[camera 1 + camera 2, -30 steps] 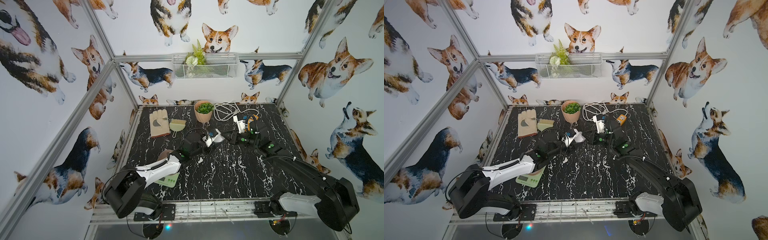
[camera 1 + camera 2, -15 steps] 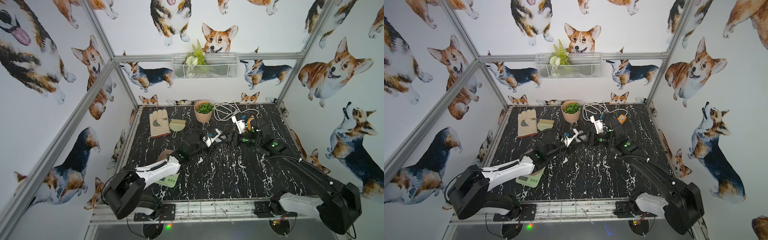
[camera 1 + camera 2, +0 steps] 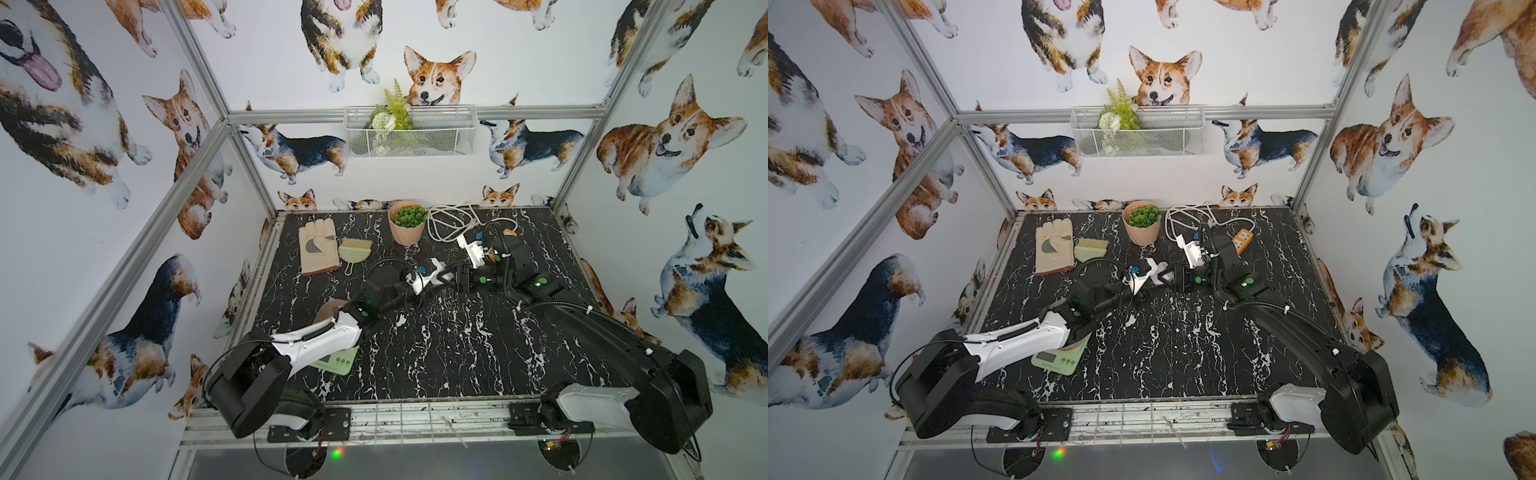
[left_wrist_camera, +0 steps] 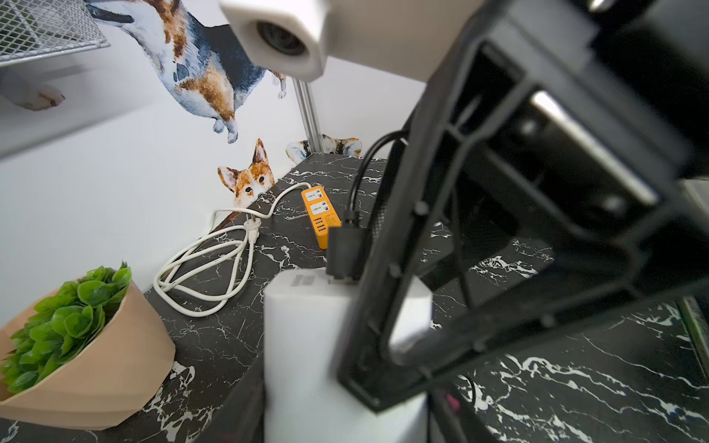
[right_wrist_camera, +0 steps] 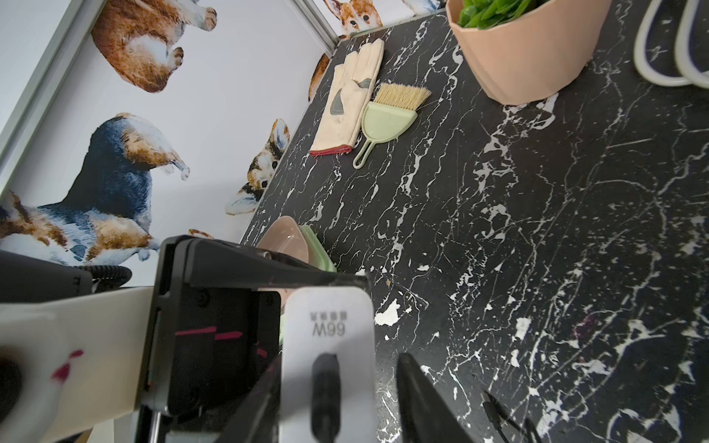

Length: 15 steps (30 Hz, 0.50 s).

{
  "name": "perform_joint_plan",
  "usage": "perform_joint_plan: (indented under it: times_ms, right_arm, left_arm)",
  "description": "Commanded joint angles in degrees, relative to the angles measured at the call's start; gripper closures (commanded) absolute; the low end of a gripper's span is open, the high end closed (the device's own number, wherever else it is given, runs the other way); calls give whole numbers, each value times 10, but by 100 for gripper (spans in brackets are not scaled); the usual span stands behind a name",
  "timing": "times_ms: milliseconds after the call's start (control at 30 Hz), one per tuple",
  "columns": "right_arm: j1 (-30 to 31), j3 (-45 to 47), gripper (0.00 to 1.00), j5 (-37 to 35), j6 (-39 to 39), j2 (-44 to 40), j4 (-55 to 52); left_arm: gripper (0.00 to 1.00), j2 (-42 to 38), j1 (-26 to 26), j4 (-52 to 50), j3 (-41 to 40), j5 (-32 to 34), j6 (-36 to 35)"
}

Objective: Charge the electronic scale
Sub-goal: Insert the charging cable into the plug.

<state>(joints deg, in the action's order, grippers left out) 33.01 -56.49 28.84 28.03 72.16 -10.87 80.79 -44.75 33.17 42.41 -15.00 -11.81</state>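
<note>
The left gripper grasped the white charger block above mid-table, with a black plug seated in its end face. The right gripper faced it head-on, jaws parted on either side of that plug, a gap showing on one side. The electronic scale lay flat near the front left of the table, partly beneath the left arm and well apart from the orange power strip.
</note>
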Motion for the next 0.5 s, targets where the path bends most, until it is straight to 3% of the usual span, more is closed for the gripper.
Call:
perform_joint_plan:
  times_ms: [0,133,200,333,467]
  right_arm:
    - [2,-14,63,18,-4,10,9]
    - [0,-3,90,19,1,2,32]
    - [-4,4,100,17,0,-4,39]
    - [-22,17,100,22,-6,-17,38]
    - [-48,17,100,0,-55,-38,-9]
  left_arm:
    - [90,2,0,24,5,-10,-4]
    - [84,5,-1,23,3,-12,-2]
    - [61,6,-1,20,3,-16,0]
    - [32,-2,-1,35,-9,-12,14]
    - [15,-19,1,32,-19,-5,21]
